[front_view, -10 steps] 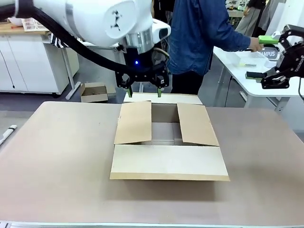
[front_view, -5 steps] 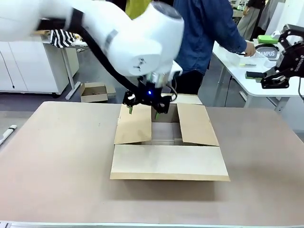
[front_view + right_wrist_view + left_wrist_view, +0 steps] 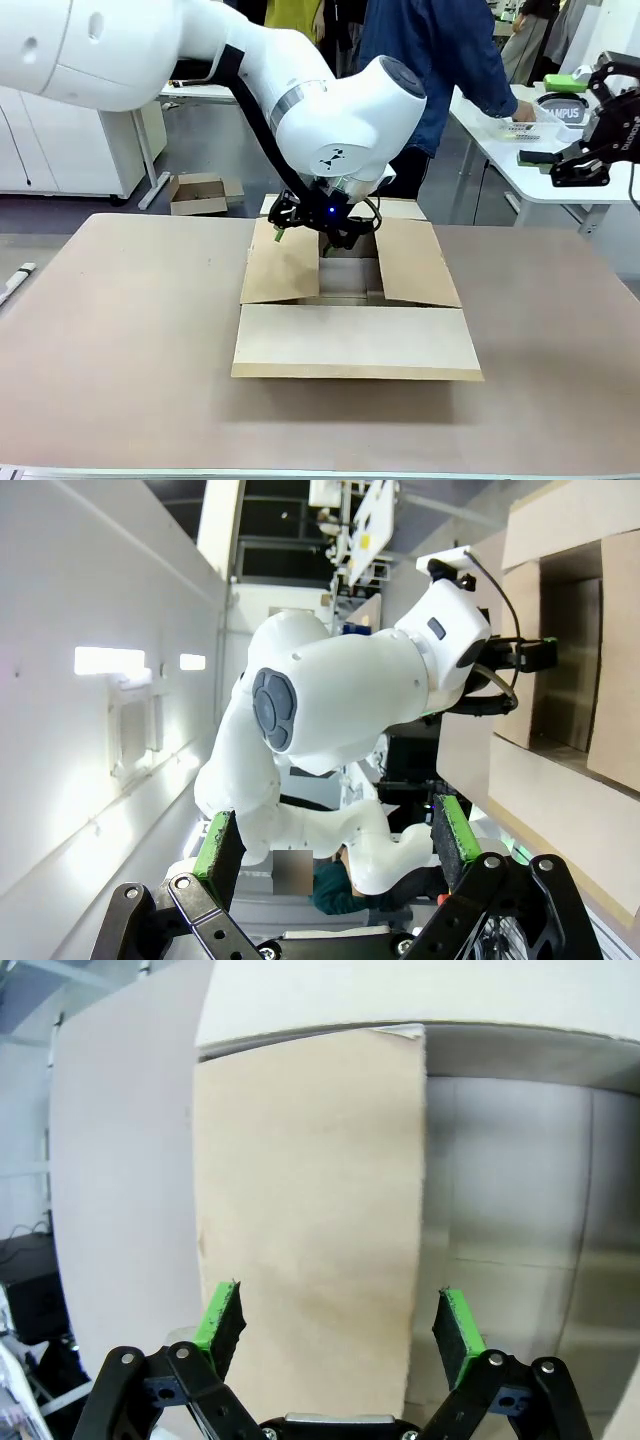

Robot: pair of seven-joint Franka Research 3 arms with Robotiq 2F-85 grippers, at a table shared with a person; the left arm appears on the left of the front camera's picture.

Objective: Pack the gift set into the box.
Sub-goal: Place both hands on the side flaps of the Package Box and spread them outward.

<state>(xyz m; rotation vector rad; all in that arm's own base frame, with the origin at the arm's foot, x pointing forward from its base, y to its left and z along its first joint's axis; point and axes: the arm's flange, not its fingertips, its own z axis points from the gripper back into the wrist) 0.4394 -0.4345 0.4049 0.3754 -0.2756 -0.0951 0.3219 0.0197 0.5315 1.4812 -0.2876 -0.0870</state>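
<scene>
The box (image 3: 355, 335) lies in the middle of the table with its flaps spread and its inside bare. My left gripper (image 3: 303, 232) is open at the far end of the box's left flap (image 3: 310, 1210). In the left wrist view its green pads (image 3: 222, 1322) stand on either side of that flap without touching it. My right gripper (image 3: 548, 120) hangs open off the table's far right, holding nothing, and its pads (image 3: 220, 852) frame the left arm. The gift set (image 3: 520, 130) lies on a white side table under a person's hand.
A person in a blue top stands behind the box and leans toward the white side table (image 3: 500, 165) at the right. A small cardboard box (image 3: 198, 192) sits on the floor at the back left. The brown table (image 3: 120, 330) is bare to the box's left and right.
My left arm has swung down and toward the camera, bringing its open gripper from above the far flap to the left flap. The person's hand has shifted over the tray. The right arm is still.
</scene>
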